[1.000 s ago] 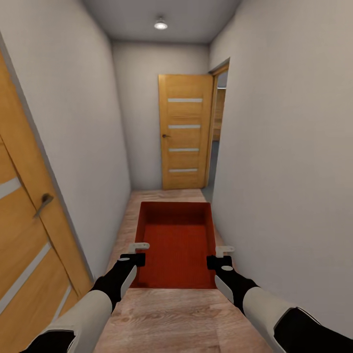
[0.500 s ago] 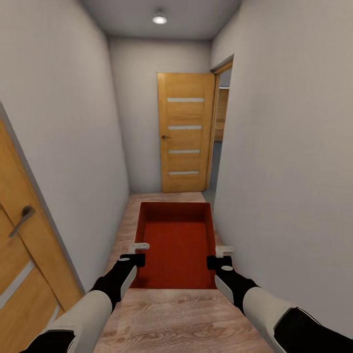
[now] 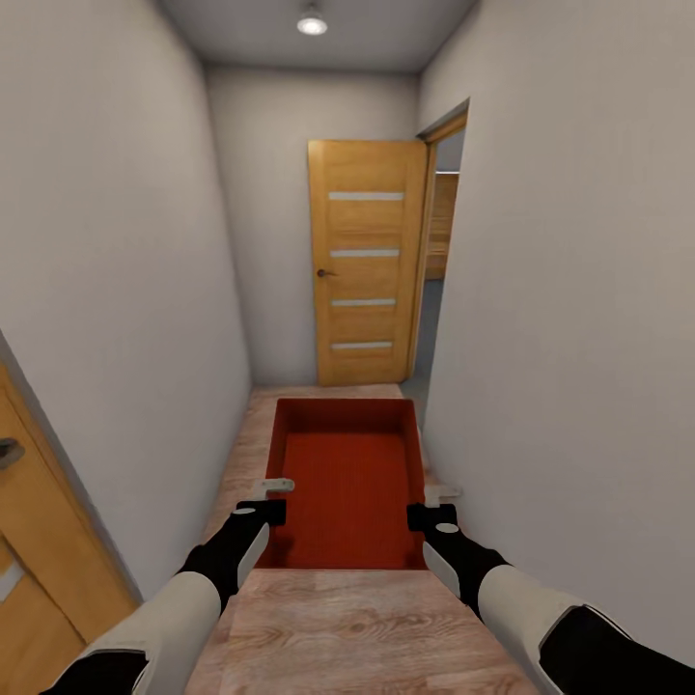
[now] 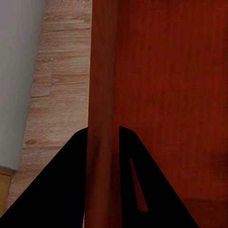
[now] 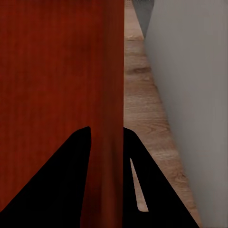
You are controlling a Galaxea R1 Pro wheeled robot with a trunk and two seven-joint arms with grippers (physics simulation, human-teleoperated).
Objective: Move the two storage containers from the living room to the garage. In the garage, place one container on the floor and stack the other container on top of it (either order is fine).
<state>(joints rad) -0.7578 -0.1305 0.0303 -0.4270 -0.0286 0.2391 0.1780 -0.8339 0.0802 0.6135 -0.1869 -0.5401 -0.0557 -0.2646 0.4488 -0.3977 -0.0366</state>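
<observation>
- I am carrying one orange-red storage container [image 3: 347, 483], held level in the lower centre of the head view, above the wood-plank floor [image 3: 338, 627] of a narrow white-walled corridor.
- Left pincer [image 3: 267, 503]: clamped on the container's left wall. In the left wrist view the wall [image 4: 102, 95] runs between the two dark fingers [image 4: 61, 190], one on each face.
- Right pincer [image 3: 432, 506]: clamped on the container's right wall. In the right wrist view the wall [image 5: 111, 95] passes between the fingers [image 5: 152, 190] in the same way.
- Route ahead: a slatted wooden door [image 3: 367, 261] stands at the corridor's end, centre of frame, beside an opening [image 3: 439, 251] in the right-hand wall. A second wooden door [image 3: 39, 541] shows at the lower left edge.
- Progress, as I judge it: the task is at an early-to-middle stage. This container is lifted and in transit; the corridor is neither living room nor garage, so no placement on grey concrete has been made.
- Remaining: reach the garage, set this container down, then handle the second container, whose whereabouts I cannot tell, and stack one on the other.
- Caution: the corridor is tight, and the container's right side is near the right wall.
</observation>
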